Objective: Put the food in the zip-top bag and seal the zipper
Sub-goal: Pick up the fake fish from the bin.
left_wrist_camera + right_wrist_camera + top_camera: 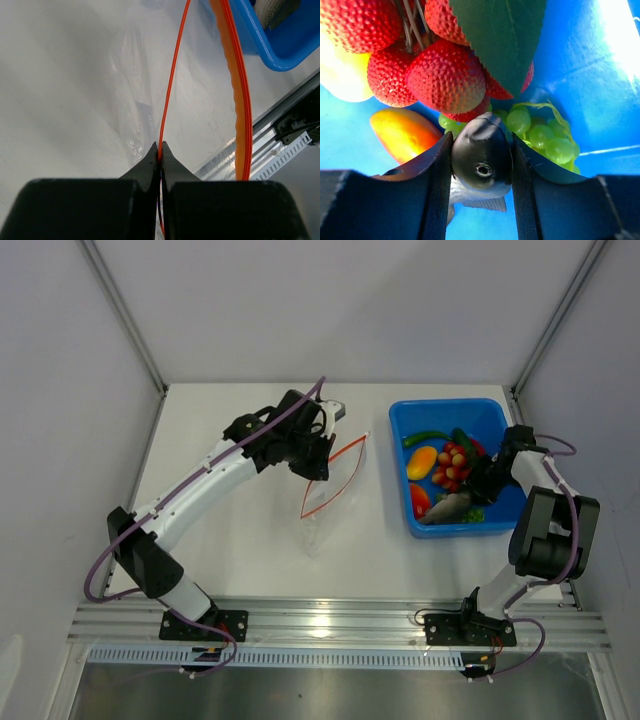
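**Top external view.** I see the left gripper (pixel 316 458) high over the table (pixel 230 540), at the far end of the zip-top bag (pixel 325 525). The bag hangs from the left gripper between the two arms. Its mouth gapes, and the zipper (pixel 338 490) forms an orange-red loop. The blue tub (pixel 450 404) stands to the right of the bag, apart from it. The right gripper (pixel 472 488) reaches down into the tub. All the food (pixel 450 480) is in the tub, including the mango (pixel 421 461), the red bumpy fruit cluster (pixel 452 462) and the grey fish (pixel 450 506).

**Left wrist view.** The left gripper (pixel 160 152) is clenched on one lip of the zipper (pixel 172 75). The fingertips meet with the thin strip pinched between them. The other lip arcs away to the right. A corner of the blue tub (pixel 272 47) shows at upper right.

**Right wrist view.** The right gripper (pixel 481 142) grasps the grey fish (pixel 480 160) by the head. One finger sits on each side of it, and both touch it. The fish is inside the blue tub (pixel 590 75). Just beyond its head lie the green grapes (pixel 547 140), the mango (pixel 402 132) and the red bumpy fruit cluster (pixel 445 75), which has a green leaf (pixel 505 40).
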